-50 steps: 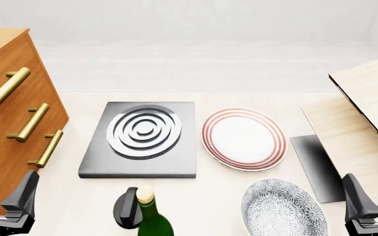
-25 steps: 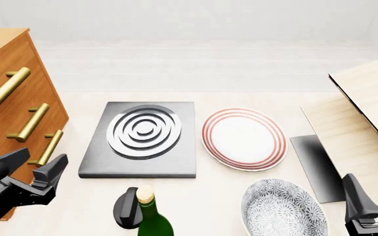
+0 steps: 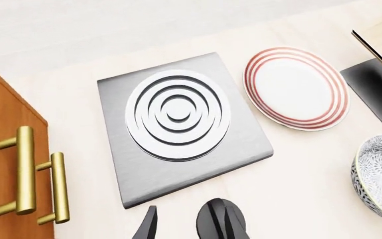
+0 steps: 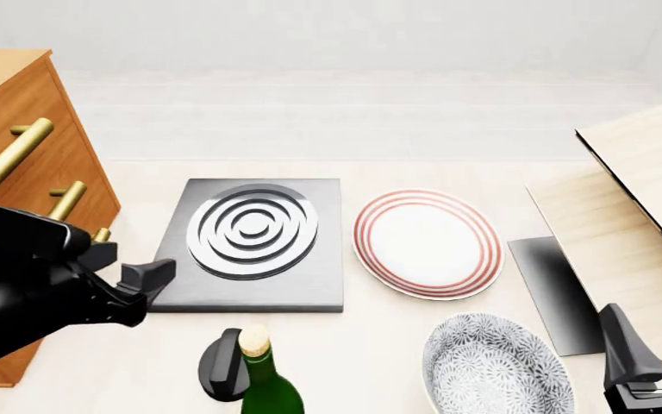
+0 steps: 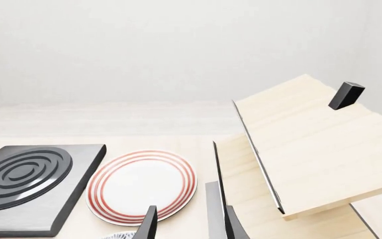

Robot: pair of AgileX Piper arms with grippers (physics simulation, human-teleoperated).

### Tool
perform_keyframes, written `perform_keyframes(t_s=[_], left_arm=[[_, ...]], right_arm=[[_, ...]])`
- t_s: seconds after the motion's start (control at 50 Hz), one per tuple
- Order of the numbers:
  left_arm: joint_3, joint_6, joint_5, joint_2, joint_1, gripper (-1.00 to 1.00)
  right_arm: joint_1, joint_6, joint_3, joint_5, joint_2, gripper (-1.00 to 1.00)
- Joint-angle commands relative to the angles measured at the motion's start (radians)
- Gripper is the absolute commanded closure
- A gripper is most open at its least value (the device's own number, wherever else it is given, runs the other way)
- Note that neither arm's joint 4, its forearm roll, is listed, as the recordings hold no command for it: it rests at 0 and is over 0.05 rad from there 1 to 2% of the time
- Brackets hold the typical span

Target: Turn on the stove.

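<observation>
Pale wooden table (image 4: pixel 423 177) under white walls carries the stove (image 4: pixel 251 244).

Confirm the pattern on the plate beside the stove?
White plate with thin red concentric rings around the rim; clearest in the left wrist view.

My feeds are bright, evenly lit and sharp to the edges. The stove (image 4: pixel 251 246) throws only a thin soft shadow along its near edge, and its burner rings (image 3: pixel 177 114) catch pale glare.
</observation>
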Motion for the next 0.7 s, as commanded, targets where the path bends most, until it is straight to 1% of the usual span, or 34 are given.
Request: perform_keyframes(t_s=[0.02, 0.04, 0.06, 0.08, 0.1, 0.12, 0.14, 0.18, 0.2, 0.22, 0.3, 0.32, 0.36, 0.46, 0.48, 0.5, 0.52, 0.56, 0.58, 0.7], left_arm=[[-0.095, 0.000, 0.118, 0.056, -0.066, -1.00], [-0.090, 0.018, 0.116, 0.066, -0.062, -1.00], [-0.090, 0.010, 0.115, 0.072, -0.069, -1.00], [-0.089, -0.018, 0.115, 0.088, -0.087, -1.00], [-0.089, -0.001, 0.118, 0.089, -0.082, -1.00], [-0.094, 0.002, 0.122, 0.090, -0.086, -1.00], [-0.101, -0.021, 0.132, 0.100, -0.100, -1.00], [-0.110, -0.029, 0.146, 0.104, -0.112, -1.00], [-0.111, -0.021, 0.153, 0.107, -0.114, -1.00], [-0.107, -0.053, 0.159, 0.122, -0.140, -1.00], [-0.104, -0.054, 0.170, 0.132, -0.161, -1.00], [-0.107, -0.064, 0.175, 0.133, -0.169, -1.00], [-0.110, -0.049, 0.179, 0.141, -0.167, -1.00], [-0.138, -0.053, 0.200, 0.149, -0.174, -1.00], [-0.149, -0.073, 0.206, 0.152, -0.189, -1.00], [-0.149, -0.073, 0.206, 0.152, -0.189, -1.00], [-0.157, -0.095, 0.207, 0.154, -0.205, -1.00], [-0.158, -0.096, 0.204, 0.158, -0.206, -1.00], [-0.154, -0.129, 0.193, 0.166, -0.227, -1.00], [-0.120, -0.141, 0.149, 0.179, -0.226, -1.00]], right_arm=[[0.000, 0.000, 0.000, -0.003, 0.003, -1.00], [0.000, 0.000, 0.000, -0.002, 0.002, -1.00], [0.000, 0.000, 0.000, -0.001, 0.002, -1.00], [0.000, 0.000, 0.000, -0.001, 0.002, -1.00], [0.000, 0.000, 0.000, -0.001, 0.002, -1.00], [0.000, 0.000, 0.000, -0.001, 0.001, -1.00], [0.000, 0.000, 0.000, -0.001, 0.001, -1.00], [0.000, 0.000, 0.000, -0.001, 0.002, -1.00], [0.000, 0.000, 0.000, -0.001, 0.002, -1.00], [0.000, 0.000, 0.000, 0.000, 0.001, -1.00], [0.000, 0.000, 0.000, -0.001, 0.001, -1.00], [0.000, 0.000, 0.000, -0.001, 0.001, -1.00], [0.000, 0.000, 0.000, -0.001, 0.001, -1.00], [0.000, 0.000, 0.000, 0.000, 0.001, -1.00], [0.000, 0.000, 0.000, 0.000, 0.001, -1.00], [0.000, 0.000, 0.000, 0.000, 0.001, -1.00], [0.000, 0.000, 0.000, -0.001, 0.001, -1.00], [0.000, 0.000, 0.000, 0.000, 0.001, -1.00], [0.000, 0.000, 0.000, -0.001, 0.001, -1.00], [0.000, 0.000, 0.000, -0.001, 0.001, -1.00]])
